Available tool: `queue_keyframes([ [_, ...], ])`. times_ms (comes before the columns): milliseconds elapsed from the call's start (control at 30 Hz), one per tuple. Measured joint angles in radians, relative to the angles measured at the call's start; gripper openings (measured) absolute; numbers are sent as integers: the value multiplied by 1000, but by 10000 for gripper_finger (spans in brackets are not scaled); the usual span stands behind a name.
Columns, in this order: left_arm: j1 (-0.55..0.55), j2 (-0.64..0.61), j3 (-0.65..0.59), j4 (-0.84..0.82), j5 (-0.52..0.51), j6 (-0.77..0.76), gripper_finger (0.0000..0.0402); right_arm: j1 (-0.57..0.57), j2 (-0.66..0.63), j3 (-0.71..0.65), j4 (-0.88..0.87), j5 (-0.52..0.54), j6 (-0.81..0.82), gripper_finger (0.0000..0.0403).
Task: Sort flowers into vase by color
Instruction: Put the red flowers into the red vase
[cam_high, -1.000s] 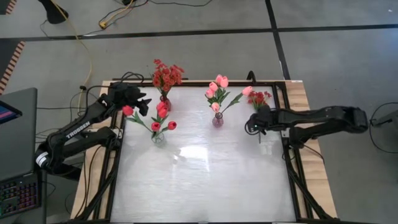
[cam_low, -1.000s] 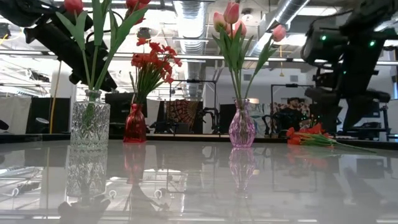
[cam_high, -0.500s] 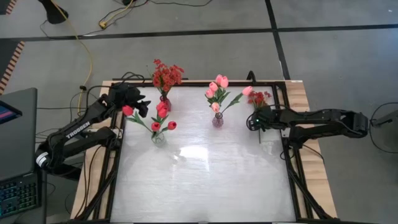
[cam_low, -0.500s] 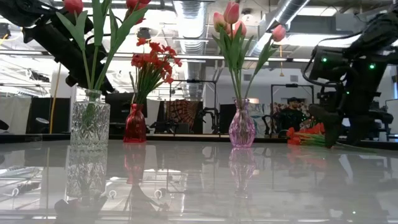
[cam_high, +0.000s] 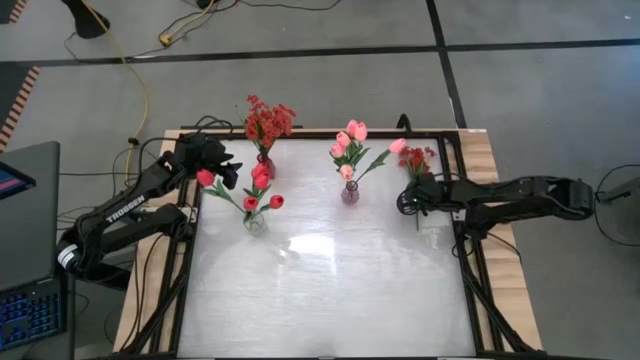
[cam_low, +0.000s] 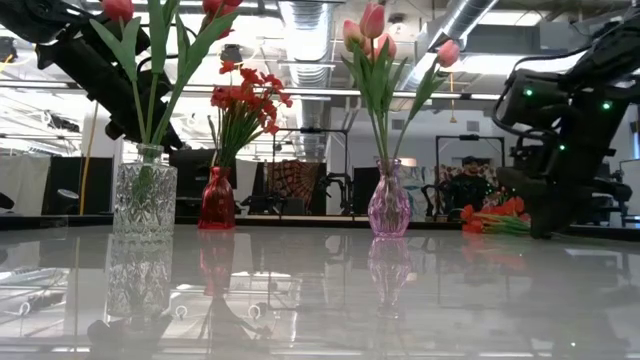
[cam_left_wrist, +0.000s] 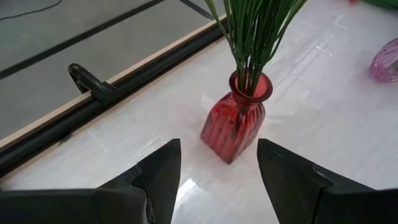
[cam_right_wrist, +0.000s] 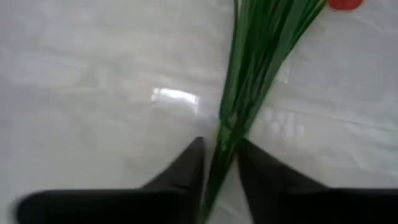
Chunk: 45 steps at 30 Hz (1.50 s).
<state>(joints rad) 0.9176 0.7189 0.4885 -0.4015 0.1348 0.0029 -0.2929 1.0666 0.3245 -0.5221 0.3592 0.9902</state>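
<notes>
Right gripper (cam_right_wrist: 219, 163) closing around red spray (cam_high: 416, 157) stems; left gripper (cam_left_wrist: 219, 163) apart.

The only legible marking was "TROSSEN", printed in white along the left arm (cam_high: 128, 207), near the laptop (cam_high: 25, 200).

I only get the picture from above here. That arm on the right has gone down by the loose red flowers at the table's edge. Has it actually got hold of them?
Observer: Its own camera shows the right gripper with both fingers still closing on the bundle of green stems, which runs between them.
Operator: Are the flowers off the table?
Observer: No; at table height the red spray lies flat on the table.
Operator: And the left arm?
Observer: The left gripper is open and empty, looking down at the red vase.
</notes>
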Motion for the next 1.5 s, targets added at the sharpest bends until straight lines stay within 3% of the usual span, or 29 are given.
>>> queue_keyframes([
  [133, 0, 0, 0, -1, 1, 0, 199, 4, 1, 55, -70, -28, -42, 32],
  [367, 0, -129, 0, -2, 19, -14, 199, 9, 0, 223, -290, 3, -98, 53],
  [667, -1, -392, 0, 8, 178, -150, 199, 60, -1, 435, -546, 318, -4, 35],
  [900, -1, -467, 0, 194, 429, -278, 199, 101, -1, 576, -549, 560, -10, 44],
  [1100, -1, -472, 0, 323, 441, -352, 199, 129, -2, 752, -548, 737, -130, 40],
  [1300, 0, -470, 0, 429, 436, -391, 199, 182, -2, 944, -513, 835, -324, 40],
  [1500, -1, -432, 49, 465, 474, -400, 199, 285, -2, 1012, -184, 847, -665, 40],
])
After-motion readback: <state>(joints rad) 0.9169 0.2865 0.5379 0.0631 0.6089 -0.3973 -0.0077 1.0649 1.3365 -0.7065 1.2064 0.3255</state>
